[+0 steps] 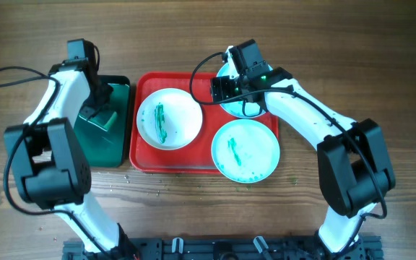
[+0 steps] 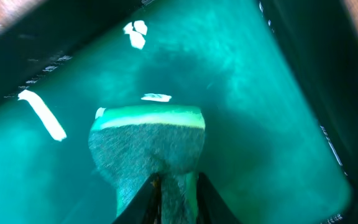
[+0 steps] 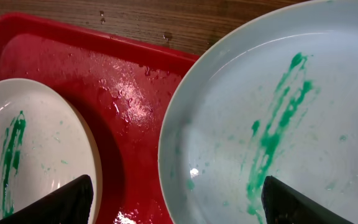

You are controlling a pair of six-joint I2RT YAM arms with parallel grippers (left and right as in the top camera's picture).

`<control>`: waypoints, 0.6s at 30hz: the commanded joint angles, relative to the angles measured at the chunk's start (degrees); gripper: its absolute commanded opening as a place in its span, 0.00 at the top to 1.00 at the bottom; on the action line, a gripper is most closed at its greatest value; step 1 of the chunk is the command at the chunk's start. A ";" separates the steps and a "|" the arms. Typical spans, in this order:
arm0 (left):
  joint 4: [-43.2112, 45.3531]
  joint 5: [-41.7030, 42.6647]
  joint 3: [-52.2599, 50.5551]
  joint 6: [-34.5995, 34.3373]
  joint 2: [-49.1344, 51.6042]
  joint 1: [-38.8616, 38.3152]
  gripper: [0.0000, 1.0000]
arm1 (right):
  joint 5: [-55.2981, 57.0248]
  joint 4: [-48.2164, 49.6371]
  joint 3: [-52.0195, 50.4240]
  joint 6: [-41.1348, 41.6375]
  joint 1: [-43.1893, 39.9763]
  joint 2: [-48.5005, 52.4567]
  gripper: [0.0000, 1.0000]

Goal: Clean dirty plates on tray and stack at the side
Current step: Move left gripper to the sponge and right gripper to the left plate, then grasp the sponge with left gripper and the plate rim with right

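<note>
Wood-grain table [image 1: 338, 43] fills your overhead view, with the red tray [image 1: 144, 155] at its middle and a smaller dark green tray [image 1: 114, 152] just beside it on the left. On the red tray you have three plates streaked with green. The white plate [image 1: 168, 118] sits on the left side. The near blue plate [image 1: 245, 149] lies at the front right corner and hangs over the rim. The far blue plate [image 1: 233, 108] is at the back right, partly hidden under your right arm.

Your right claw [image 3: 176, 202] is spread wide and holds nothing. It hangs over the left edge of the far blue plate, with one finger above the gap toward the white plate and the other above the green smear.

Your left claw [image 2: 176, 180] is down inside the green tray, pinching a sponge [image 2: 145, 140]. The sponge's pale edge points at the glossy tray floor, and you cannot tell from the wrist view whether it touches. Small specks [image 1: 132, 175] dot the table in front of the red tray.
</note>
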 commanded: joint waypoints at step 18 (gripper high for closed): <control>-10.71 4.02 3.72 0.70 0.28 1.38 0.64 | -0.33 0.50 0.83 1.46 0.04 0.87 0.12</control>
